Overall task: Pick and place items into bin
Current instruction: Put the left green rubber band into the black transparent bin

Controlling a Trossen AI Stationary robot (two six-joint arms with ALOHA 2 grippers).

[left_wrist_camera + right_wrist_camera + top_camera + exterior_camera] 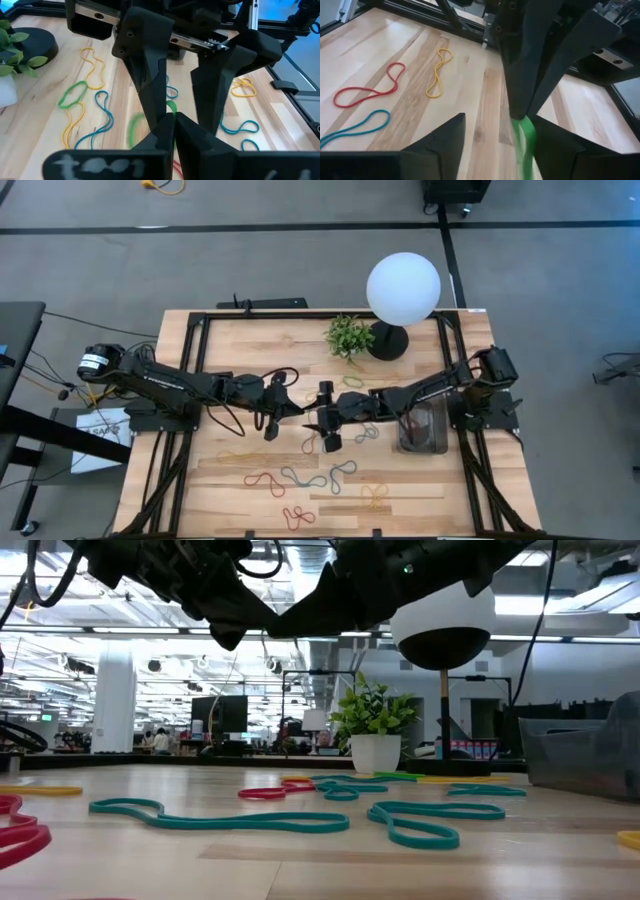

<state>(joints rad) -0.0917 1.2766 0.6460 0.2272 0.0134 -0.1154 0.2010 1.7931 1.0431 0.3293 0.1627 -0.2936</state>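
Above the middle of the table, my left gripper (302, 416) is shut on a green rubber band (524, 134). My right gripper (326, 418) faces it, open, one finger (445, 137) on each side of the left fingertips and the band, touching neither. Several more rubber bands in red, blue, green, yellow and orange lie flat on the wood, among them a red one (264, 480), a blue one (334, 476) and a yellow one (375, 496). The dark translucent bin (423, 430) stands on the table's right side, beside the right arm. My left gripper pinches the green band's upper part (520, 122) between its two shut fingertips (172, 131). The fingers slant down toward the table's right side. The band hangs slack below the fingertips, clear of the wood.
A small potted plant (348, 336) and a lamp with a white globe (403, 288) on a black round base (388, 341) stand at the table's far edge. A black frame (190, 370) runs round the tabletop. Loose bands cover the near half (220, 820).
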